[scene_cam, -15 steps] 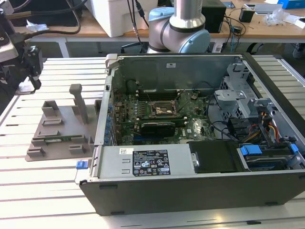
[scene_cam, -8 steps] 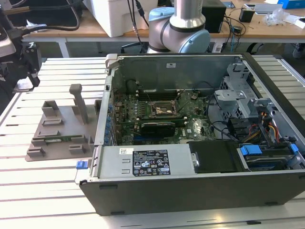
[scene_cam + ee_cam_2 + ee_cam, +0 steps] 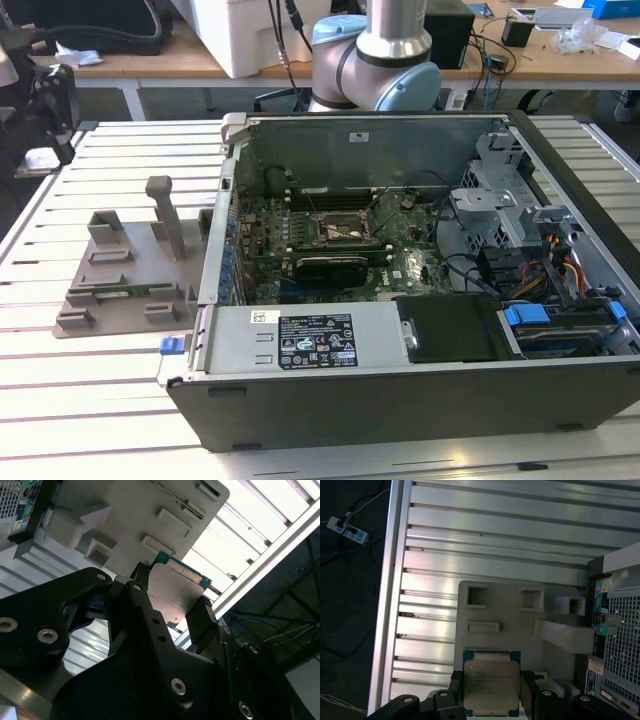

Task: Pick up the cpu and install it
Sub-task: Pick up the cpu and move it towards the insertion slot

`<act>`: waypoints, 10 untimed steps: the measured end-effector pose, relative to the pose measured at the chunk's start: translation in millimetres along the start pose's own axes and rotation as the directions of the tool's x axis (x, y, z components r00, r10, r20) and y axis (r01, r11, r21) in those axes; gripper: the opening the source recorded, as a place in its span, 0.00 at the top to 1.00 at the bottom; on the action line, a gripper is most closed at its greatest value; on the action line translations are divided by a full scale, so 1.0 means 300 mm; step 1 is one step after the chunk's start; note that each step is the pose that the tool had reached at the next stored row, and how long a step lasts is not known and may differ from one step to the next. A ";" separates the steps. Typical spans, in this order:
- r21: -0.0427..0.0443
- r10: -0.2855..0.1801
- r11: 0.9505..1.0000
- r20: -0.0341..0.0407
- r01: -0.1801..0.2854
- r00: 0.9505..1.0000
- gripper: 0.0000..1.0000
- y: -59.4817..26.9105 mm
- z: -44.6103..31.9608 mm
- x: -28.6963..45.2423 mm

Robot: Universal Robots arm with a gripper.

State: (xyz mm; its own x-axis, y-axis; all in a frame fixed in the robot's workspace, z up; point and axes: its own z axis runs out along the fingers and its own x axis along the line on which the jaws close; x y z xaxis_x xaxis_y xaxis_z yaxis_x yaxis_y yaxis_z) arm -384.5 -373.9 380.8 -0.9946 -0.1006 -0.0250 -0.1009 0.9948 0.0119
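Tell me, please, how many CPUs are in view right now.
1. The cpu is held in the gripper over the grey holder block in the first wrist view. Others may be hidden inside the computer case.

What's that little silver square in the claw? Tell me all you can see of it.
The cpu is a flat square chip: a dull silver metal lid with faint print, on a thin green board that shows as a rim. It sits level between the black fingers of the claw, pinched on two opposite edges, over the grey holder.
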 end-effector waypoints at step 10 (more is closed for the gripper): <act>-0.001 0.000 1.000 0.000 0.000 1.000 0.45 0.002 -0.135 -0.003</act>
State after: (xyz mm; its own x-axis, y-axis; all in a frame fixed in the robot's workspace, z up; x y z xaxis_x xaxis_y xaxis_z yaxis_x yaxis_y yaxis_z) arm -384.5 -373.9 421.2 -0.9946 -0.1005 -0.0254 -0.1009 0.9948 0.0129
